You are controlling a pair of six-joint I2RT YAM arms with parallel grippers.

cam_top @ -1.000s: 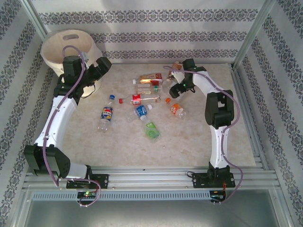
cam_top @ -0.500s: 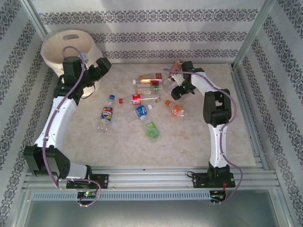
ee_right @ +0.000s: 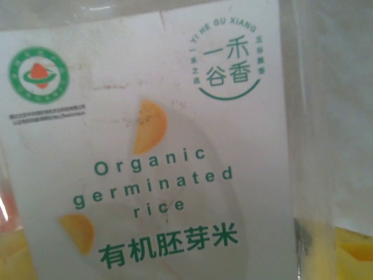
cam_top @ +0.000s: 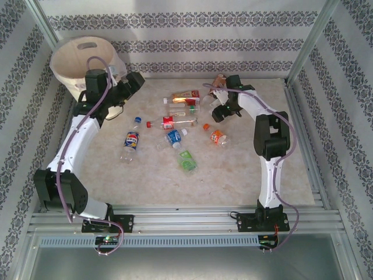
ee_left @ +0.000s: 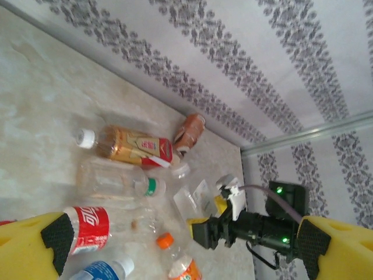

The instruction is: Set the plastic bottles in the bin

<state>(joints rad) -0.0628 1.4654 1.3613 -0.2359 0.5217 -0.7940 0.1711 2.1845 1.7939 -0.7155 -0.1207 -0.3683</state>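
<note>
Left pincer [cam_top: 133,81]: jaws stand wide apart with nothing between them. It hangs over the table [cam_top: 145,186] just beside the bin [cam_top: 74,45], which stands in the far left corner against the patterned wall. From the left wrist, its yellow fingers [ee_left: 35,245] flank the scattered bottles.

Bottles, all lying on their sides from left of mid-table to right of it, the nearest one close to the bin:
1. Blue-label bottle [cam_top: 131,141], nearest the left arm. It carries a round red, white and blue emblem; the lettering is too small to read.
2. Red-label bottle [ee_left: 87,224]: white script on red, not legible.
3. Second blue bottle [cam_top: 173,136], white cap.
4. Green bottle [cam_top: 186,160], nearest the front edge.
5. Tea-coloured bottle [ee_left: 131,146]: white cap, red-and-cream label, print too small to read.
6. Green-capped clear bottle [ee_left: 125,182], just beside item 5.
7. Orange-label bottle [cam_top: 217,136], orange cap.
8. Crumpled brown bottle [cam_top: 218,80], near the far wall.

Right pincer [cam_top: 215,108]: it is down at the right end of the group, with a yellow pad at each lower corner of the right wrist view and a clear rice-drink bottle [ee_right: 145,146] between them. Whether the jaws press on it cannot be told. The white label reads, in green, "Organic germinated rice", "YI HE GU XIANG", "一禾谷香" and "有机胚芽米", with a round green-and-orange emblem at its upper left.
</note>
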